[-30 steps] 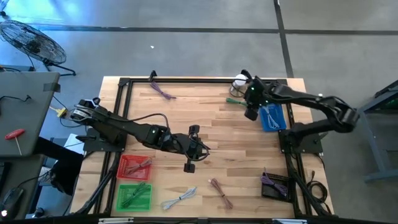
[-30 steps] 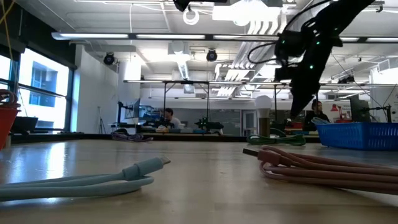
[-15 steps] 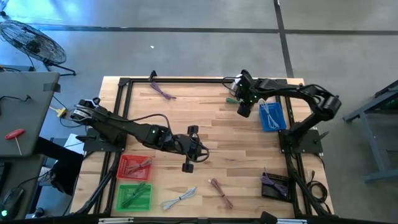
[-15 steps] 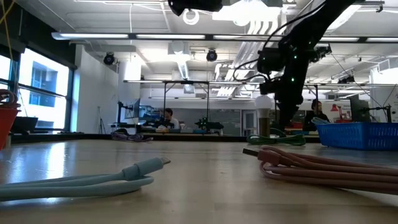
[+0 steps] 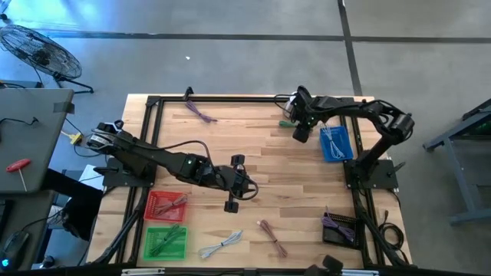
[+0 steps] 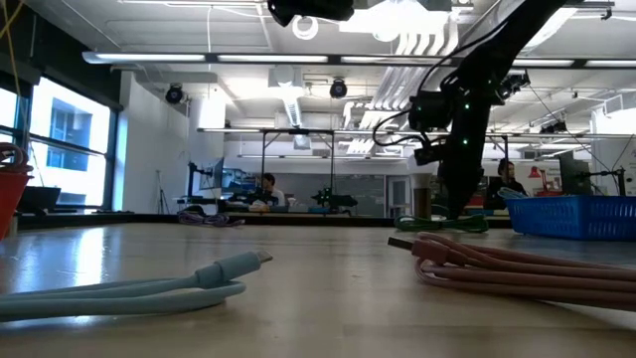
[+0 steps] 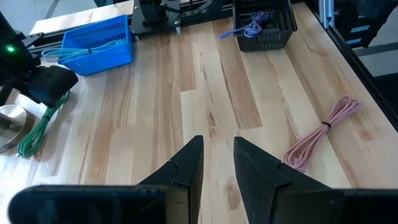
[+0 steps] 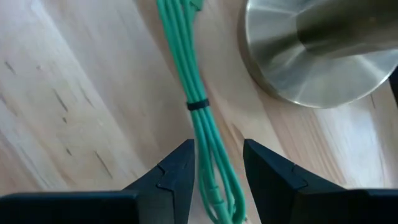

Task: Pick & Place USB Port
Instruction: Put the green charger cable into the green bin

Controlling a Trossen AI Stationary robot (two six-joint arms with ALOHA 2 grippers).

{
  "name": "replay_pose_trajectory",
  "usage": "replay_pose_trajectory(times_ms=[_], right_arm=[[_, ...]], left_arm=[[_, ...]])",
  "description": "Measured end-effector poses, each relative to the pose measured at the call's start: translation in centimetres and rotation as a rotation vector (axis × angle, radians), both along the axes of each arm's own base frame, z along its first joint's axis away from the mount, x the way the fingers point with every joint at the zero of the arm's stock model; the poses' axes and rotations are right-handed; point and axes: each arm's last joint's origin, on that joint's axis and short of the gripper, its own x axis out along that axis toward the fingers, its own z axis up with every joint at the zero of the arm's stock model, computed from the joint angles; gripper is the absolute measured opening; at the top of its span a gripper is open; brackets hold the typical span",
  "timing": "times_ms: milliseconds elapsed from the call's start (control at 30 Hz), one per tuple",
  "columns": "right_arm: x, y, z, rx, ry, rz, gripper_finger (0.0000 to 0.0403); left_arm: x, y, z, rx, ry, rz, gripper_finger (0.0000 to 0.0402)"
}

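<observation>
We show the approach step: the right gripper (image 8: 217, 163), fingers parted and empty, hangs directly above the green cable (image 8: 198, 106) beside a metal base (image 8: 317, 53), and next must descend and close, while the left gripper (image 7: 217, 163) waits, narrowly parted, mid-bench.

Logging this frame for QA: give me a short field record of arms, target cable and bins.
right gripper: open, straddling the bundled green cable, not yet closed
beside cable: round metal base
left gripper: open, mid-table, holding nothing
blue basket: right edge, light cable inside
green bin: near-left, holds green cables
loose: pink cable, pale blue cable
</observation>
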Motion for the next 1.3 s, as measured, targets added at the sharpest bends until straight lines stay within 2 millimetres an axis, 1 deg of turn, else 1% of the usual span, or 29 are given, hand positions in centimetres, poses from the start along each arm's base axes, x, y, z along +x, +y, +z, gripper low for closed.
replay_pose_trajectory(times_ms=[200, 533, 733, 833, 900, 967, 1000, 1033, 1133, 1200, 1300], right_arm=[[-0.4, -0.1, -0.2, 0.066, -0.045, -0.006, 0.0129], [-0.4, -0.3, -0.5, 0.038, -0.016, -0.020, 0.0129], [-0.2, -0.5, -1.9, 0.070, 0.016, -0.020, 0.0125], [0.0, -0.6, -2.7, 0.091, 0.034, -0.016, 0.0101], [0.0, -0.6, -3.1, 0.112, 0.042, -0.004, 0.0069], [0.0, -0.5, -3.2, 0.122, 0.049, 0.008, 0.0029], [0.0, -0.5, -3.2, 0.122, 0.050, 0.009, 0.0019], [0.0, -0.5, -3.1, 0.120, 0.050, 0.009, 0.0015], [-0.1, -0.3, -2.7, 0.110, 0.056, -0.009, 0.0022], [-0.1, 0.0, -2.4, 0.096, 0.071, -0.003, 0.0013], [0.0, 0.6, -1.9, 0.057, 0.100, -0.002, 0.0012]], left_arm=[[0.0, 0.0, 0.0, -0.007, 0.000, 0.004, 0.0085], [0.0, -0.1, 0.0, -0.034, 0.005, -0.014, 0.0085], [0.0, -0.1, 0.0, -0.036, 0.005, -0.015, 0.0085], [0.0, -0.1, 0.0, -0.036, 0.006, -0.015, 0.0085], [0.0, -0.1, 0.0, -0.037, 0.006, -0.015, 0.0085], [0.0, -0.1, 0.0, -0.037, 0.006, -0.015, 0.0085], [0.0, -0.1, 0.0, -0.037, 0.006, -0.016, 0.0085], [0.0, -0.1, 0.0, -0.037, 0.006, -0.016, 0.0085], [0.0, -0.1, 0.0, -0.037, 0.006, -0.016, 0.0085], [0.0, -0.1, 0.0, -0.037, 0.006, -0.016, 0.0085], [0.0, -0.1, 0.0, -0.037, 0.006, -0.016, 0.0085]])
